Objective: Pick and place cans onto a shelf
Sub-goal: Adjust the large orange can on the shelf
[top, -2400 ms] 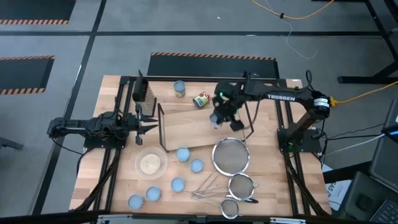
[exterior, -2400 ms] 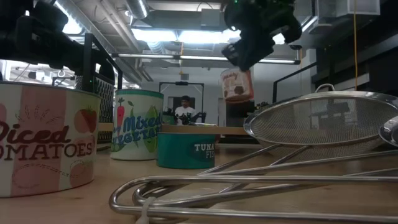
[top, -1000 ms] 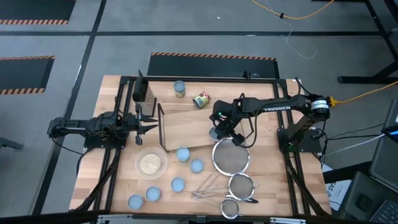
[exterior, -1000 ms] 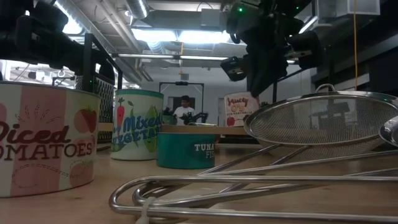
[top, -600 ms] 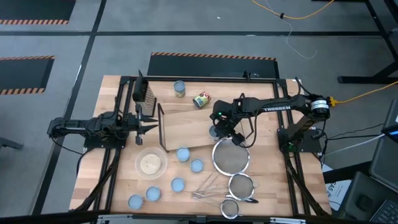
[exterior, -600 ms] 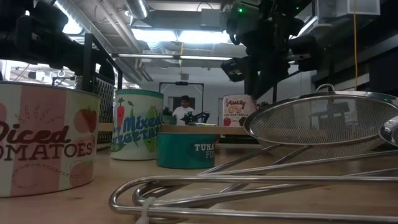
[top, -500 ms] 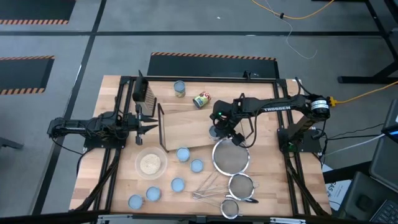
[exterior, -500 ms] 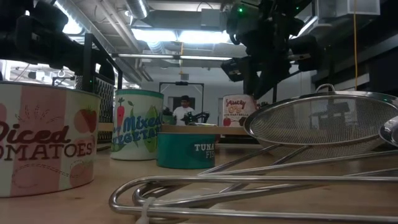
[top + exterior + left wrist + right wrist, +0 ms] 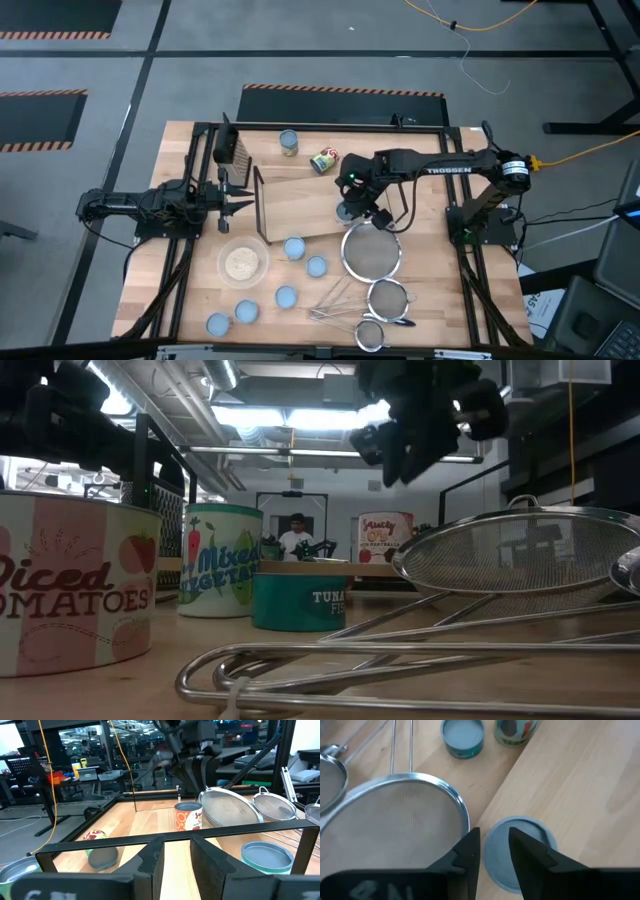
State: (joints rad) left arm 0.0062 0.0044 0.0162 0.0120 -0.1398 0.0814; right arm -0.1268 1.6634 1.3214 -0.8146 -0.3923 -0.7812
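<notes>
One can (image 9: 344,211) stands on the shelf (image 9: 295,205) beneath the spread right gripper (image 9: 352,196); seven others wait off it.

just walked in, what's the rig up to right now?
It's moving cans onto the shelf. The right gripper hangs open just above a can standing upright at the shelf's right end, next to the big strainer, apparently just set down. The left gripper waits at the shelf's left end. One can lies on its side behind the shelf; the other cans are on the table.
</notes>
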